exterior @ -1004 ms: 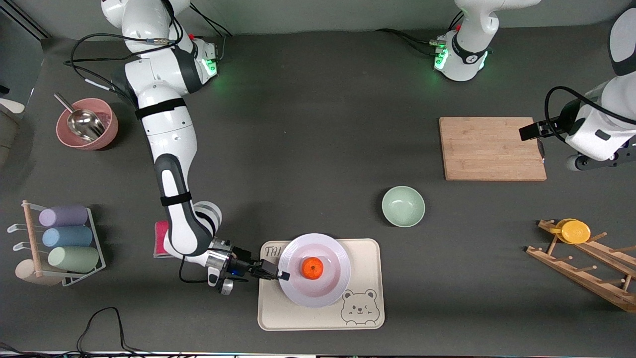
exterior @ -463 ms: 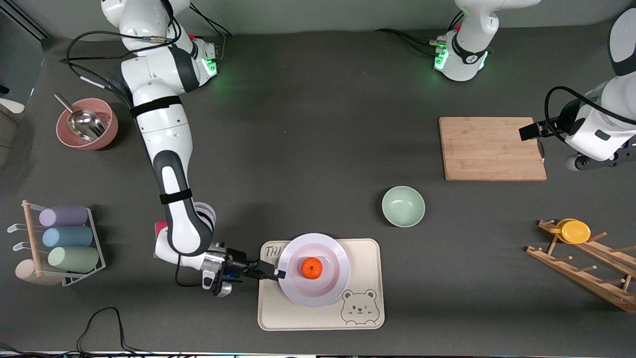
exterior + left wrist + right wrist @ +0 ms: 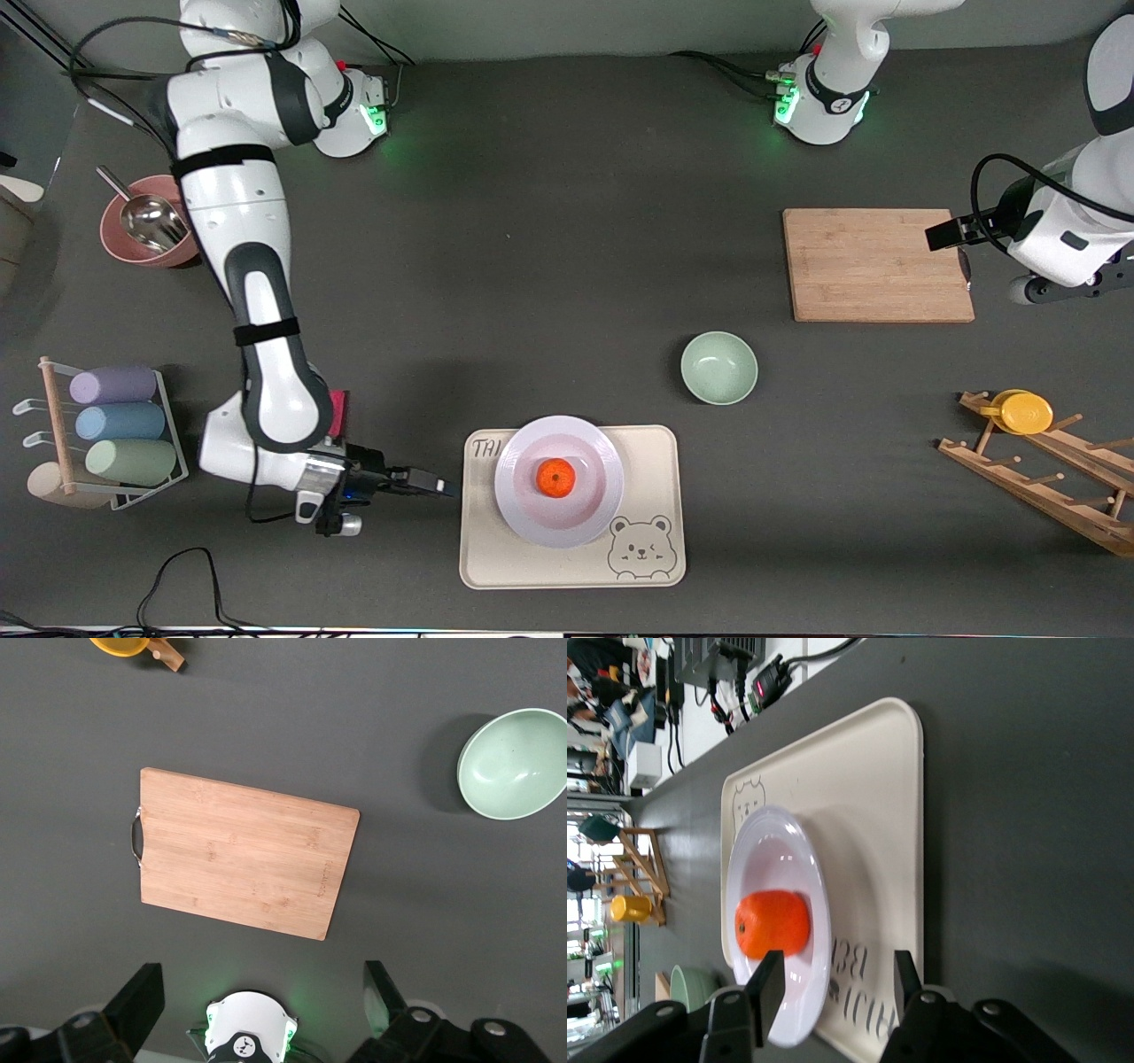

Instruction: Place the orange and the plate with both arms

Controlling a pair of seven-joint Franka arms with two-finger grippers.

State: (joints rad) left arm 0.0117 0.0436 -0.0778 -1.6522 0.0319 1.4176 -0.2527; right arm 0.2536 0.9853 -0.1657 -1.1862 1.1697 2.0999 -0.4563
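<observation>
The orange (image 3: 555, 478) lies in the middle of the pale plate (image 3: 598, 509), which rests on the beige bear tray (image 3: 496, 558). My right gripper (image 3: 436, 485) is open and empty, low over the table just off the tray's edge toward the right arm's end, clear of the plate. The right wrist view shows the orange (image 3: 772, 923), the plate (image 3: 775, 837) and the tray (image 3: 868, 771) ahead of the open right gripper (image 3: 837, 988). My left gripper (image 3: 946, 234) waits open and empty, high over the end of the cutting board, as the left wrist view (image 3: 263, 1001) also shows.
A wooden cutting board (image 3: 877, 264) and a mint-green bowl (image 3: 718, 368) lie toward the left arm's end. A wooden rack with a yellow mug (image 3: 1025, 412) stands there too. A pink bowl with a scoop (image 3: 152, 221), a cup rack (image 3: 115, 424) and a pink pad (image 3: 337, 409) are at the right arm's end.
My right gripper has drawn back from the plate's rim toward the right arm's end of the table. The plate and orange stay on the tray. The left arm has not moved.
</observation>
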